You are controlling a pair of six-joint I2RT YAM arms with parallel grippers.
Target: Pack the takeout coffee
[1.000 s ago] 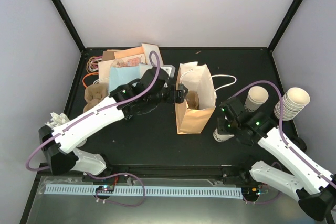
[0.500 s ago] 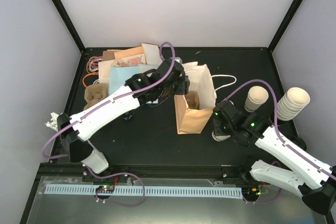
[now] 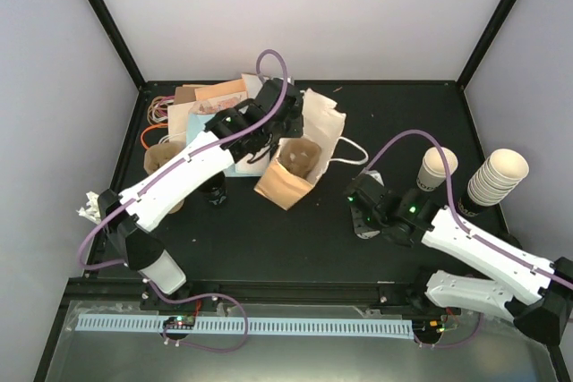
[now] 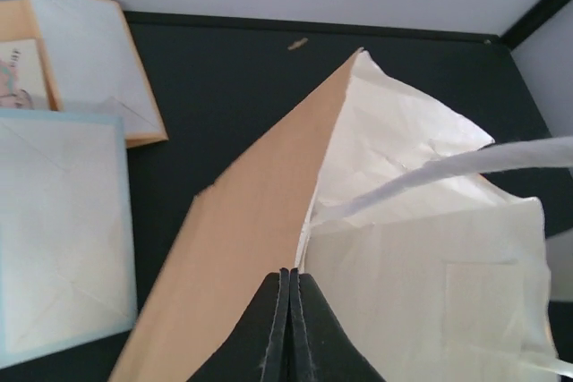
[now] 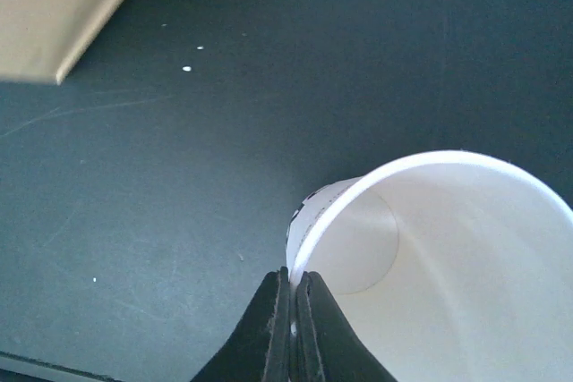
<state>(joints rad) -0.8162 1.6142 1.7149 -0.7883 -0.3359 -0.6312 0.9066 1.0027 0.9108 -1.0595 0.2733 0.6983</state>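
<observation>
My right gripper pinches the rim of the white lettered paper cup, lidless, toward the black table's near edge, right of middle. My left gripper clamps the tilted brown paper bag at its rim. I'd steady its mouth, then carry the cup upright.

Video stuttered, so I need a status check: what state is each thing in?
Left claw: shut on bag rim.
Right claw: shut on cup rim.
Bag: open, tilted.
Cup: lidless, empty.
Cup stack: nested, standing.
Spare cup: upright, lidless.
</observation>
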